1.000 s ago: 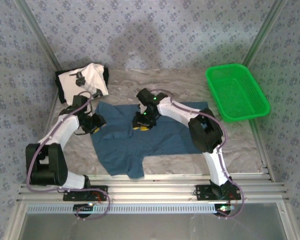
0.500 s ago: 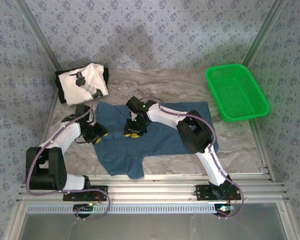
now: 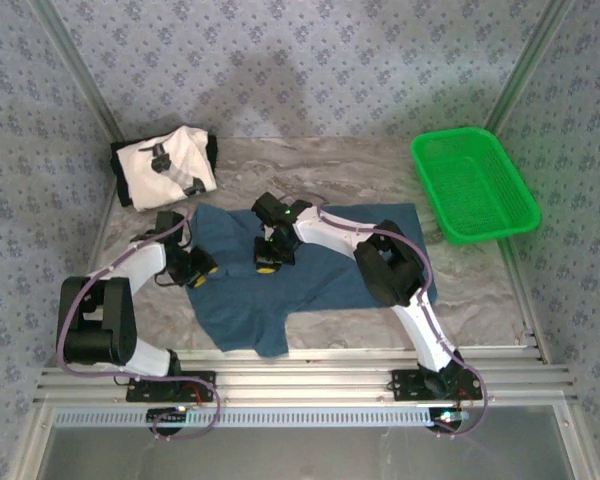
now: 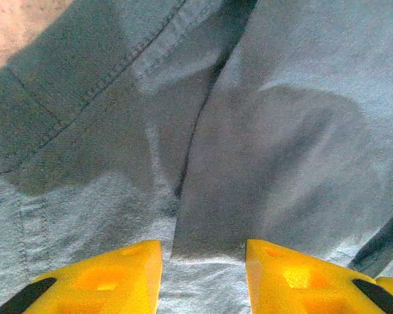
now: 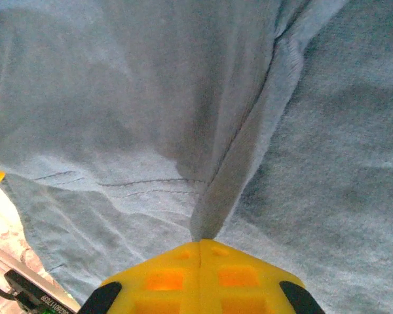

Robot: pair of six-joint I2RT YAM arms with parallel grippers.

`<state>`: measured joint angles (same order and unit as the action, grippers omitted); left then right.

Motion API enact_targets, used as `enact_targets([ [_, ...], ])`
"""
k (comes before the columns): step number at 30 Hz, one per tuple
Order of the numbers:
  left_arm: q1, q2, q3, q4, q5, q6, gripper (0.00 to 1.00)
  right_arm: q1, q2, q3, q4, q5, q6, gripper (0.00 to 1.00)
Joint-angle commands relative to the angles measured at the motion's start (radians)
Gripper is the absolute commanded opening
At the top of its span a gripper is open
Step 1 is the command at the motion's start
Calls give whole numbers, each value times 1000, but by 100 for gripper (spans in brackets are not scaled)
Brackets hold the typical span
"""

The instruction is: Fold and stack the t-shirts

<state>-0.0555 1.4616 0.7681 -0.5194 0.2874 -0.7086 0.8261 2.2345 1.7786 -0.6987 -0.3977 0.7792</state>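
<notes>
— So, where's the teal t-shirt?
— Spread out mid-worktop; the white t-shirt lies bundled at the far left corner.
— And what's gripping it?
— The right fingers are pinched together on a teal fold; the left fingers stand apart, straddling a ridge.

The dark teal-blue t-shirt is lying spread and rumpled at the table's centre, with a ridge of its cloth being pinched up toward its ten o'clock side. The white printed t-shirt is lying folded at ten o'clock.
</notes>
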Motion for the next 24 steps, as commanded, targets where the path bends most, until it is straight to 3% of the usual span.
enact_targets([
  [1, -3, 3, -13, 7, -15, 3, 38, -11, -89, -44, 6, -16, 35, 2],
  [7, -4, -7, -24, 28, -18, -9, 40, -19, -165, -163, 106, -43, 110, 0],
  [15, -8, -14, -49, 108, 40, -66, 41, -20, -156, -180, 132, -54, 113, 4],
  [22, -20, -25, -65, 154, 67, -98, 36, -15, -123, -156, 118, -58, 96, 8],
  [24, -20, -38, -63, 147, 58, -93, 29, -13, -113, -151, 116, -57, 89, 10],
])
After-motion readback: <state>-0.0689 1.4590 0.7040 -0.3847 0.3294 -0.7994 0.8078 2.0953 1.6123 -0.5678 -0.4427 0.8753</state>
